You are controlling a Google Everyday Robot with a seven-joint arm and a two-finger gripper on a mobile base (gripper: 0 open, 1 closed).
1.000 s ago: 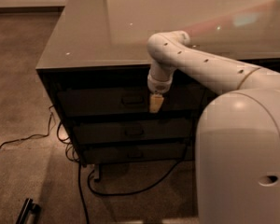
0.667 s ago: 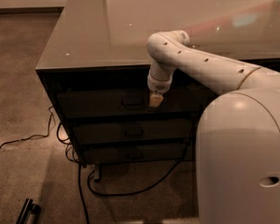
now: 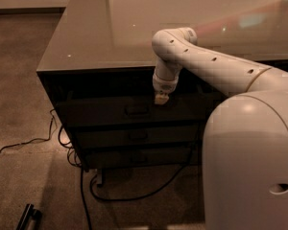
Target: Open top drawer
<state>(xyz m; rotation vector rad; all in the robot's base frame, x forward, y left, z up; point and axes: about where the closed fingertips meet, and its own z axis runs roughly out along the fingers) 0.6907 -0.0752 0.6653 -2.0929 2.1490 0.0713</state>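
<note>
The top drawer [image 3: 101,113] is the tallest dark front under the desk top and looks partly open. Its small rectangular pull [image 3: 137,110] sits at the centre. My white arm reaches from the right over the desk edge and bends down. My gripper [image 3: 161,98] hangs with its pale tip pointing down in front of the drawer's upper edge. It is just right of the pull and slightly above it. I cannot tell whether it touches the front.
Two shallower dark drawer fronts [image 3: 134,136] lie below the top one. The glossy desk top [image 3: 115,37] overhangs them. Black cables [image 3: 81,186] trail on the carpet under the desk. A dark bar-like object [image 3: 29,217] lies at bottom left. My white body [image 3: 249,162] fills the right foreground.
The arm and gripper have edged slightly upward. The drawer has moved slightly outward.
</note>
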